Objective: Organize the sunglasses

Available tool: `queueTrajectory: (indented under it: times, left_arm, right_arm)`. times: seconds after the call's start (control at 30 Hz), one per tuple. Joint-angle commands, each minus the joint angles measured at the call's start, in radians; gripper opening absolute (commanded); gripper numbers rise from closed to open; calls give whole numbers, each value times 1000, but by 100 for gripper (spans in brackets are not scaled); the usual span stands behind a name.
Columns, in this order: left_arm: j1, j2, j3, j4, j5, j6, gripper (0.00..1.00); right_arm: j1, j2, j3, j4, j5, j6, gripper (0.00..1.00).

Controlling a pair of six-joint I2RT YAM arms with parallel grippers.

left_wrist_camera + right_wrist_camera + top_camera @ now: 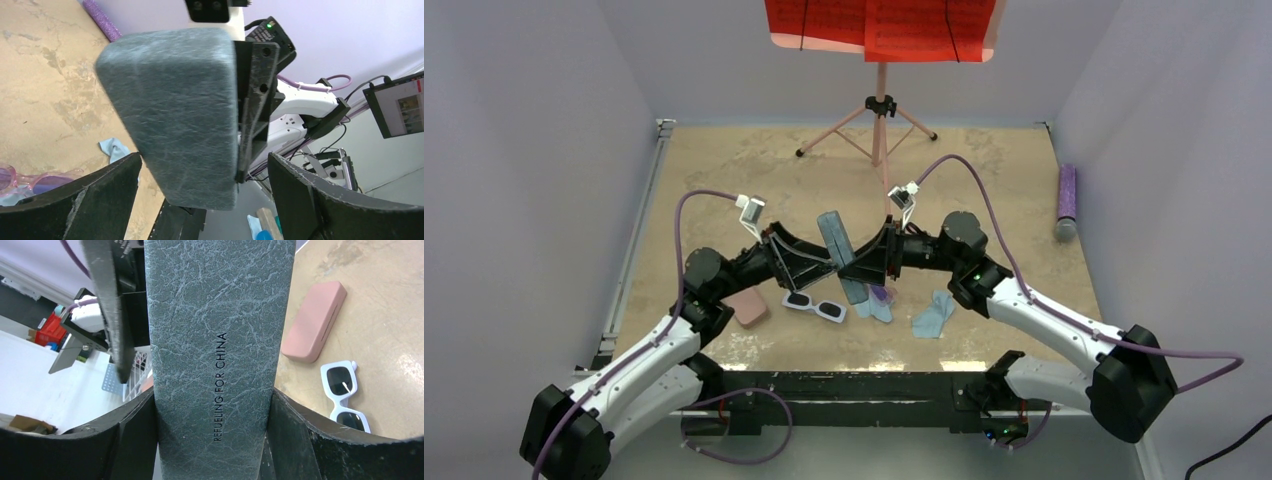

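The white sunglasses (pixel 814 306) lie on the table near the front, also in the right wrist view (pixel 345 395). The pink-purple sunglasses (pixel 881 296) lie on a blue cloth under the right wrist; they show in the left wrist view (pixel 35 180). My right gripper (pixel 852 262) (pixel 212 440) is shut on the grey-blue case (pixel 834 238) (pixel 217 330), held tilted above the table. My left gripper (pixel 822 262) (pixel 205 195) is open around the case's other end (pixel 175 110), with a clear gap at its right finger (pixel 320 200).
A pink case (pixel 746 307) (pixel 315 322) lies left of the white sunglasses. A second blue cloth (pixel 932 315) lies front right. A purple roller (pixel 1066 200) rests by the right wall. A music stand (pixel 879 110) stands at the back.
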Motion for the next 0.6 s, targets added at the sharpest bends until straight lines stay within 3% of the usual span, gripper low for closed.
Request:
queueTrajectory:
  times: [0.0,0.3,0.57]
  left_arm:
    - [-8,24,2,53,-33,-4,100]
    - [-7,53,4,116,-32,-30,100]
    - [-8,106,6,207,15,-61,87]
  right_arm:
    - [8,-17,19,142,-47,12,14]
    - [16,-5,21,162,-74,8,14]
    - [23,7,27,170,-84,8,14]
